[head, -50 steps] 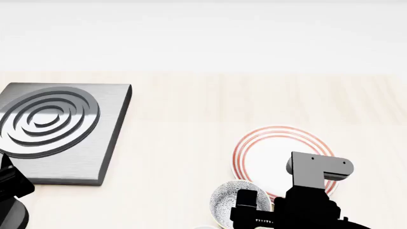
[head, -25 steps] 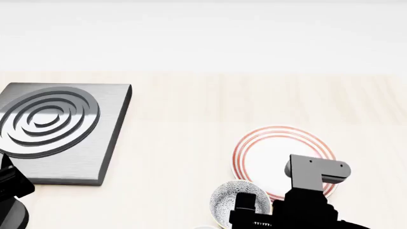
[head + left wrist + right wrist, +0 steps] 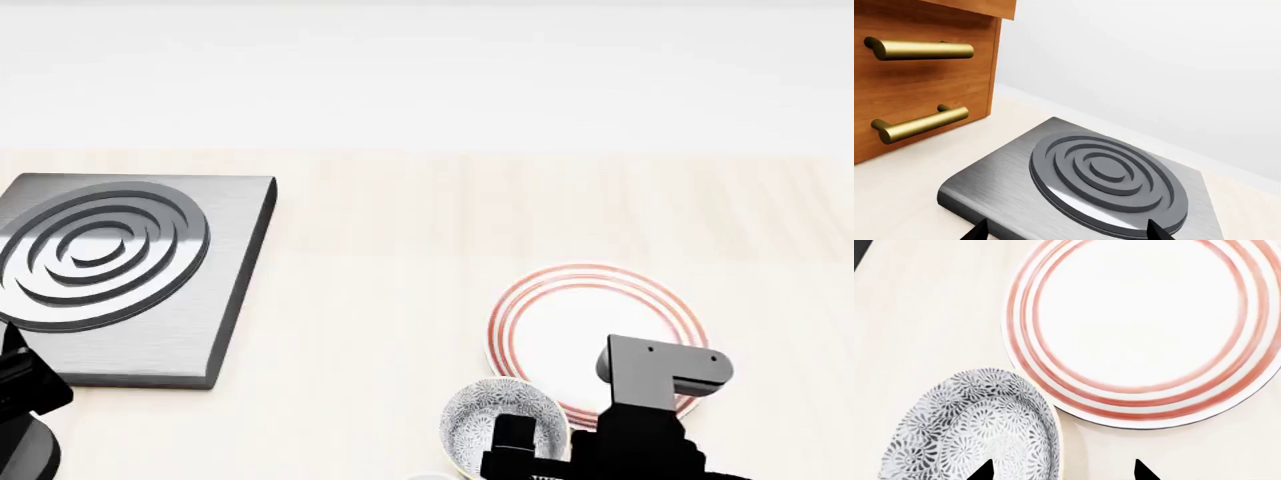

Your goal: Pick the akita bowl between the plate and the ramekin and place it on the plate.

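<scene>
Your right gripper [image 3: 1062, 472] shows only two dark fingertips at the edge of the right wrist view, standing apart with nothing between them. One fingertip [image 3: 981, 471] sits over the patterned inside of the akita bowl [image 3: 971, 430]; the other lies over bare table [image 3: 914, 315], outside the bowl's rim on the plate side. So the rim passes between the fingers, which looks like the set-up for a rim pinch. In the head view the right gripper [image 3: 514, 440] hangs over the bowl's plate-side portion.

The akita bowl [image 3: 501, 425] stands on the table near the lower edge of the head view, just beside the plate [image 3: 561, 325]; their rims nearly touch, and you cannot tell from the wrist view whether they overlap. The plate [image 3: 1134, 330] is bare and lies beyond the bowl, away from the robot and a little to its right. The carry is judged to run that way, forward and slightly right. The bowl is round, so no long axis to align with. A sliver of white at the bottom edge of the head view may be the ramekin; too little shows to tell.

Your left gripper [image 3: 1064, 232] shows two separated tips over the grey ringed slab [image 3: 1101, 172], near a wooden drawer front [image 3: 914, 75], well apart from the bowl. The right arm is nearer.
</scene>
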`<state>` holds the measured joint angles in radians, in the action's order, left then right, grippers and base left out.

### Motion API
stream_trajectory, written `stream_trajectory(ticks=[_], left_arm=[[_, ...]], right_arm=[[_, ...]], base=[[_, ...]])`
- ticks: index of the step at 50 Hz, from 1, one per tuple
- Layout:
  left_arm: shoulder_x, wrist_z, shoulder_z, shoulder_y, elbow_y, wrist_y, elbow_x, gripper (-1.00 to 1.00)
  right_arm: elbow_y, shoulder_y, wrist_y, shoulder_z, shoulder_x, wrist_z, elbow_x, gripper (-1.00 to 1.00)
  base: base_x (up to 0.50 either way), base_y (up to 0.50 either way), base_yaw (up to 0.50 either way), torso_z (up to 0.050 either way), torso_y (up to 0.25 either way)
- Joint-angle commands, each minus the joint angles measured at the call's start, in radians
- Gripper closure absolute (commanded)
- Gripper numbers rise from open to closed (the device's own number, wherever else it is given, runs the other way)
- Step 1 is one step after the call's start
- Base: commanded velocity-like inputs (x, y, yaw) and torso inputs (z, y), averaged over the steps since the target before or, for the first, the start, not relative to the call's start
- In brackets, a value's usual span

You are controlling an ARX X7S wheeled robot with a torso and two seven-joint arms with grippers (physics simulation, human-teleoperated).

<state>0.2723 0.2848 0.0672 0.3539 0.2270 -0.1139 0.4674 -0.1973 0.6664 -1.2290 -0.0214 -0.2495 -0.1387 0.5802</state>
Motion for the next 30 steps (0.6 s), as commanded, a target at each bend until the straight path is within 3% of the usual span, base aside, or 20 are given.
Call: stream_trajectory(ticks=[1, 8, 9, 30], left_arm=[[0.001, 0.001, -0.003, 0.0, 0.002, 0.002, 0.002, -1.0], [0.003, 0.003, -0.004, -0.001, -0.002, 0.001, 0.004, -1.0], [0.003, 0.004, -0.005, -0.001, -0.003, 0.001, 0.004, -1.0], [0.006, 0.004, -0.009, -0.001, 0.005, 0.009, 0.007, -1.0]], right_arm=[[-0.027, -0.002, 0.022, -0.011, -0.004, 0.013, -0.001, -1.0], [-0.026, -0.004, 0.02, -0.011, -0.001, 0.009, 0.004, -1.0], [-0.023, -0.005, 0.025, -0.018, -0.003, 0.01, 0.0, 1.0], [0.06, -0.029, 0.065, -0.046, -0.02, 0.002, -0.008, 1.0]], base=[[0.0, 0.0, 0.0, 0.0, 0.0], [0.0, 0.0, 0.0, 0.0, 0.0], [0.0, 0.0, 0.0, 0.0, 0.0], [0.0, 0.0, 0.0, 0.0, 0.0]])
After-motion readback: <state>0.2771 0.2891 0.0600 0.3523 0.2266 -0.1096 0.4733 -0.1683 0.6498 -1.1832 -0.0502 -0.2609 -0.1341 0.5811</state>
